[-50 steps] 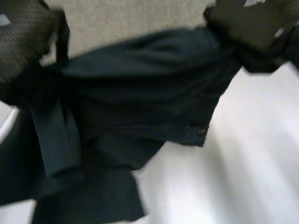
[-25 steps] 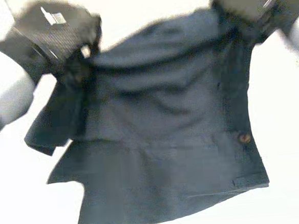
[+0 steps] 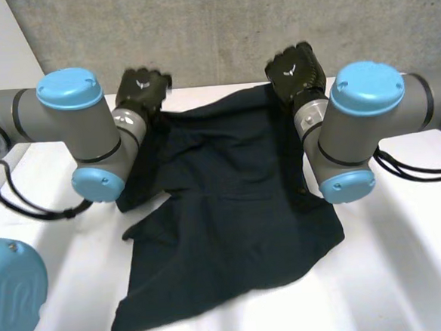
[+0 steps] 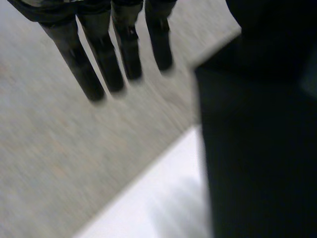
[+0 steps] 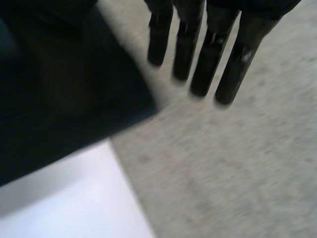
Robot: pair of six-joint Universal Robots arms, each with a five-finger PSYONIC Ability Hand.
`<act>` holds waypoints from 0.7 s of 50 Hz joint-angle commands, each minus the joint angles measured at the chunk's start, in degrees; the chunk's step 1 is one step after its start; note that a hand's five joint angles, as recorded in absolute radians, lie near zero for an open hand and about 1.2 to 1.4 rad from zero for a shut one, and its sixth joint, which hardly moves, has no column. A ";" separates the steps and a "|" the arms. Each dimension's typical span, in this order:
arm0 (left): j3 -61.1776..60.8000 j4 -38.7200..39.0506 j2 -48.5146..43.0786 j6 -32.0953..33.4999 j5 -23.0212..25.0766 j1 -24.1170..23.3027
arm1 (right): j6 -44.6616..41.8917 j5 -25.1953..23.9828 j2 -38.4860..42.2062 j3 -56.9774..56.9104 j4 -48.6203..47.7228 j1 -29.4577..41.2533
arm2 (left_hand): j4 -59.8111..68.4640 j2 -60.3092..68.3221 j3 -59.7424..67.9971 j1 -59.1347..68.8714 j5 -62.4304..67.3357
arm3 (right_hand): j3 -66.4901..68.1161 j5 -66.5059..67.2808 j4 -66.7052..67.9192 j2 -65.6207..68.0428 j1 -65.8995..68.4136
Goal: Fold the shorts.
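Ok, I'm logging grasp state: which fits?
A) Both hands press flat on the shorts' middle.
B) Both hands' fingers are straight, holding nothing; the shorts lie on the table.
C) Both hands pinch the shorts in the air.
C: the left hand and the right hand each hold the shorts' far edge up in the air.

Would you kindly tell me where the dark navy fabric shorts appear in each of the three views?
Head view: dark navy fabric shorts spread over the white table, between both arms.
Left wrist view: shorts beside the left hand's straight fingers.
Right wrist view: shorts beside the right hand's straight fingers.
Shared landmark: the table's far edge.
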 commanded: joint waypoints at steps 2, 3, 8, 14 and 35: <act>2.15 12.28 -2.41 1.76 0.00 -0.51 | -0.91 -0.25 0.86 0.76 -4.20 -0.85 | -37.47 -36.46 -37.69 -37.06 -39.60 | -34.77 -33.77 -35.18 -34.25 -22.67; 1.19 12.19 -2.15 1.76 0.00 -0.68 | -0.47 -0.25 0.15 1.47 -3.40 -0.93 | -37.47 -36.46 -37.69 -37.06 -39.60 | -34.77 -33.77 -35.18 -34.25 -22.67; -3.82 11.84 2.06 1.84 -0.18 -0.77 | 3.48 -1.30 -5.65 6.48 1.34 -2.16 | -37.47 -36.46 -37.69 -37.06 -39.60 | -34.77 -33.77 -35.18 -34.25 -22.67; -16.99 7.19 13.48 1.76 -0.71 -0.07 | 7.43 -7.88 -16.01 16.31 14.16 -4.18 | -37.26 -36.25 -37.48 -36.85 -39.39 | -34.77 -33.77 -35.18 -34.25 -22.67; -75.19 -8.55 57.96 -13.54 -5.36 -2.00 | 9.73 -31.10 -26.75 52.18 12.97 -16.05 | -11.20 -10.18 -11.42 -10.78 -13.32 | -15.86 -14.86 -16.27 -15.34 -3.76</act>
